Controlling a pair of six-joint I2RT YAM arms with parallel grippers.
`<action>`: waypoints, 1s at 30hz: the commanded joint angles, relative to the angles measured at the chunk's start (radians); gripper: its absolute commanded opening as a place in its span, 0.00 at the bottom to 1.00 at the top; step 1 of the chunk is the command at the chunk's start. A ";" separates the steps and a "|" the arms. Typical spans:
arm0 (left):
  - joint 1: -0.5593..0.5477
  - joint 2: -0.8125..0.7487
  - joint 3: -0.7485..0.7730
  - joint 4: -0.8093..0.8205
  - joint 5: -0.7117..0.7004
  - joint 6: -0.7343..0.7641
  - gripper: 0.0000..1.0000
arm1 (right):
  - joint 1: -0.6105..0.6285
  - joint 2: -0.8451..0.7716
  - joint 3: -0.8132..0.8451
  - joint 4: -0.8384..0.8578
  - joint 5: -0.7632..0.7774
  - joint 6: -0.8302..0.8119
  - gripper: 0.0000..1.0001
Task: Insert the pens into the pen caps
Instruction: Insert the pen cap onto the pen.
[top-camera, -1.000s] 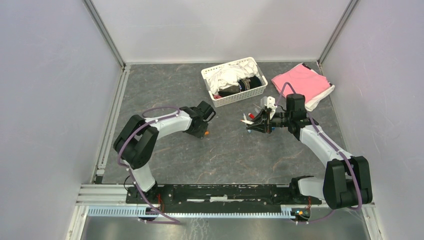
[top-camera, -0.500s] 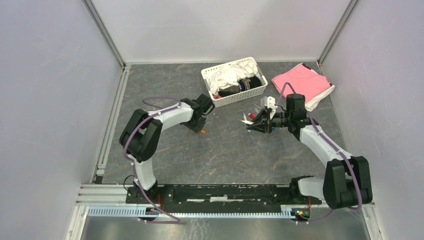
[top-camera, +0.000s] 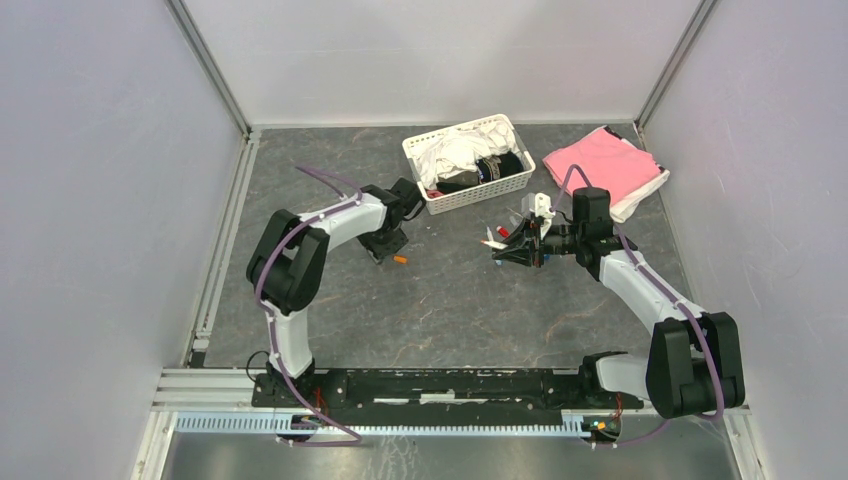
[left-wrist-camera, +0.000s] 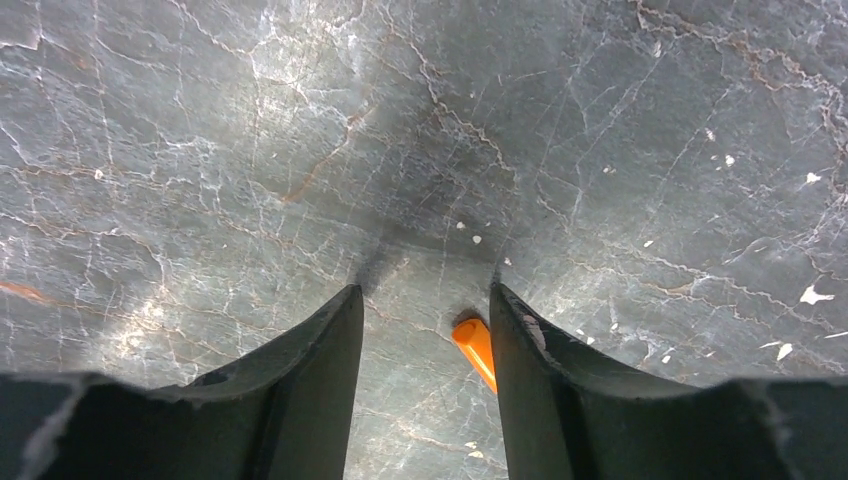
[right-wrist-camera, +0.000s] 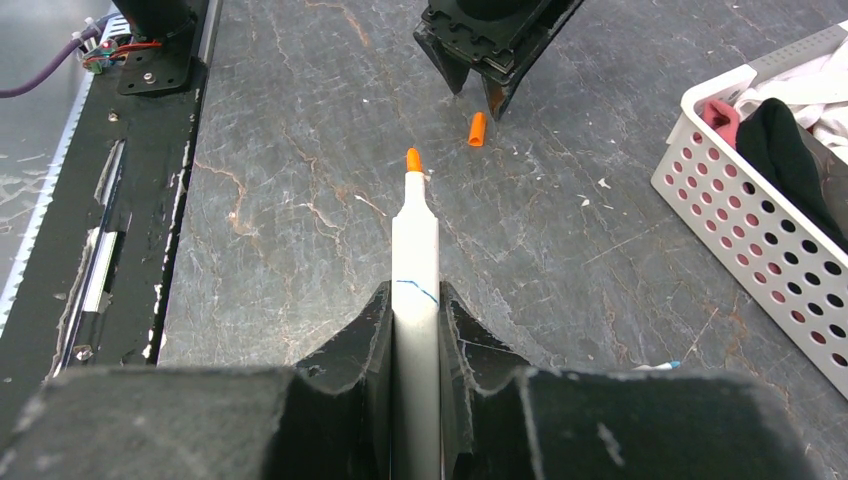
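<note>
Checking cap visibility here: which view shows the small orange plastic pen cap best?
Right wrist view: the small orange plastic pen cap lies whole, unobstructed. Left wrist view shows it partly hidden behind the left gripper; top external view shows only a speck.

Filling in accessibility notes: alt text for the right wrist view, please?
The right end effector clamps a white-barrelled, orange-tipped marker pen pointing away from the camera. Ahead of its tip, a small orange plastic cap lies on the grey marbled table beside the left end effector. A white perforated plastic basket sits at the right edge.
</note>
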 joint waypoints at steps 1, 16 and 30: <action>0.005 -0.046 -0.006 -0.021 0.030 0.044 0.57 | -0.003 -0.024 0.010 0.031 -0.031 0.003 0.00; -0.030 -0.106 -0.148 0.101 0.178 -0.345 0.57 | -0.003 -0.024 0.014 0.029 -0.054 0.007 0.00; -0.041 -0.011 -0.101 0.025 0.135 -0.412 0.28 | -0.004 -0.027 0.017 0.024 -0.068 0.005 0.00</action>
